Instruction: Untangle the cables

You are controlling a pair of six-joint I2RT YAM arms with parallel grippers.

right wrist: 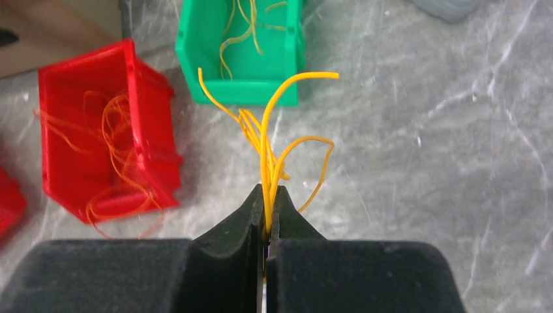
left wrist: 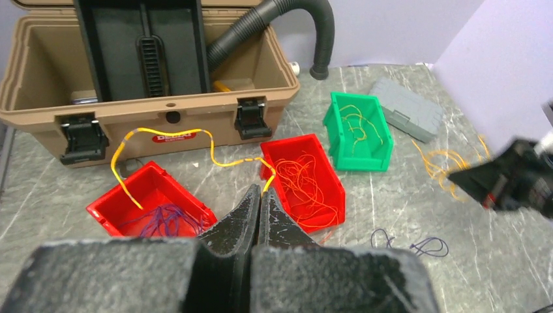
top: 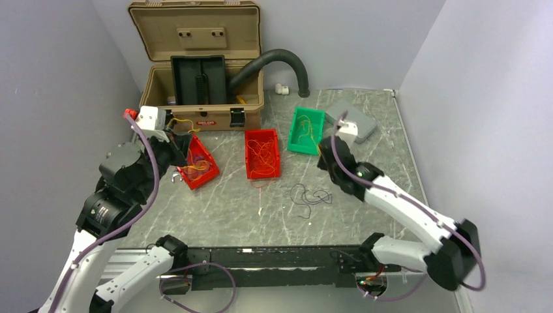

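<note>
My left gripper (left wrist: 261,192) is shut on the end of a yellow wire (left wrist: 163,134) that loops past the case front and down into the left red bin (left wrist: 104,215), which holds dark purple wires (left wrist: 163,218). My right gripper (right wrist: 267,190) is shut on a bunch of yellow wires (right wrist: 267,143), held above the table near the green bin (right wrist: 248,91), which holds more yellow wires. The middle red bin (top: 250,156) holds orange wires (left wrist: 303,182). A loose dark purple wire (top: 310,195) lies on the table in front.
An open tan case (top: 195,114) stands at the back left with a black ribbed hose (top: 274,60) running out of it. A grey box (top: 357,117) lies at the back right. Walls close in left and right.
</note>
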